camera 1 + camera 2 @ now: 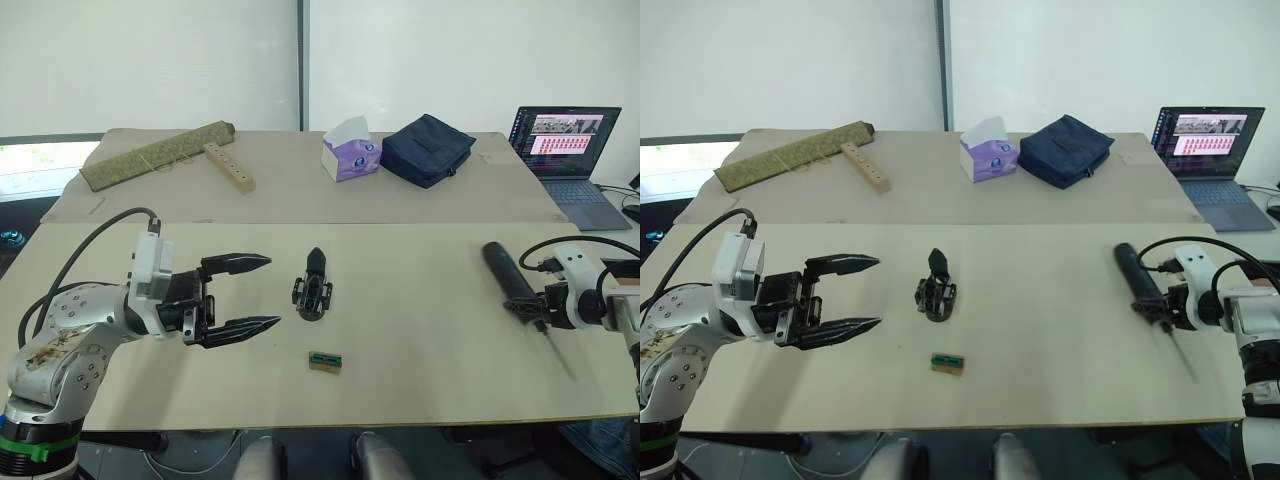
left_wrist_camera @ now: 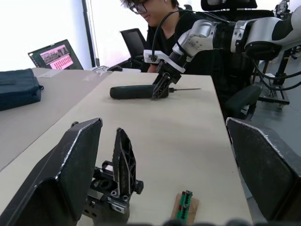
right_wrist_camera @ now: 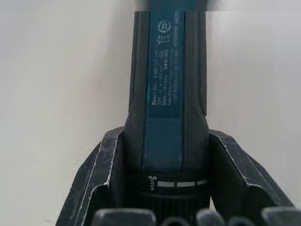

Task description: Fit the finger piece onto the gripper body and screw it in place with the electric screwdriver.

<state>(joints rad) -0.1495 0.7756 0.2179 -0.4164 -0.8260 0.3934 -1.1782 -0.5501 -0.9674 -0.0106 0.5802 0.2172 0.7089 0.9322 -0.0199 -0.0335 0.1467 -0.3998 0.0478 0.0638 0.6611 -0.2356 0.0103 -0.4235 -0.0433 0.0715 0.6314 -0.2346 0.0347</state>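
Note:
The gripper body (image 1: 313, 290) lies at the table's middle, black, with one pointed finger aimed away from me. My left gripper (image 1: 273, 291) hovers open just to its left, fingertips toward it; in the left wrist view the gripper body (image 2: 115, 181) sits close to one finger. The electric screwdriver (image 1: 508, 272) lies at the right with its thin bit toward the front edge. My right gripper (image 1: 530, 308) is shut on its front end, and the fingers (image 3: 101, 174) press both sides of the screwdriver (image 3: 168, 94). A separate finger piece is out of view.
A small green-and-tan block (image 1: 324, 361) lies in front of the gripper body. On the back table are a rolled mat (image 1: 155, 155), a wooden strip (image 1: 229, 165), a tissue box (image 1: 350, 150) and a dark blue bag (image 1: 428, 148), with a laptop (image 1: 565, 140) on a white surface to the right of it. A person (image 2: 155, 19) sits beyond the right side.

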